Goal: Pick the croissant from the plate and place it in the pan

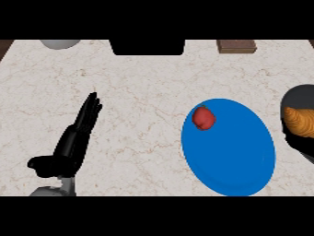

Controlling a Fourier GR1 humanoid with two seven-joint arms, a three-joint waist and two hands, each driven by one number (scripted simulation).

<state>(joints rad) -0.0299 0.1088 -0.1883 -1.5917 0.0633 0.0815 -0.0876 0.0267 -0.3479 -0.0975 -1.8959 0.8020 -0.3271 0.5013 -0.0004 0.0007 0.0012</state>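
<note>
Croissant (307, 121): held by the right hand over the pan (302, 97), right of the plate (234, 156); placement not done yet.
Plate: holds only a red fruit (204, 117).
Left robot hand (78, 133): open, fingers straight, resting left of the plate.
Right robot hand: partly visible at the right edge, holding the croissant.

Kitchen. Pale marble-look surface (139, 92) carrying a blue plate (237, 161) and a dark pan (309, 99) with a croissant (305, 122) held above it. Dark wood shows at the far corners.
</note>
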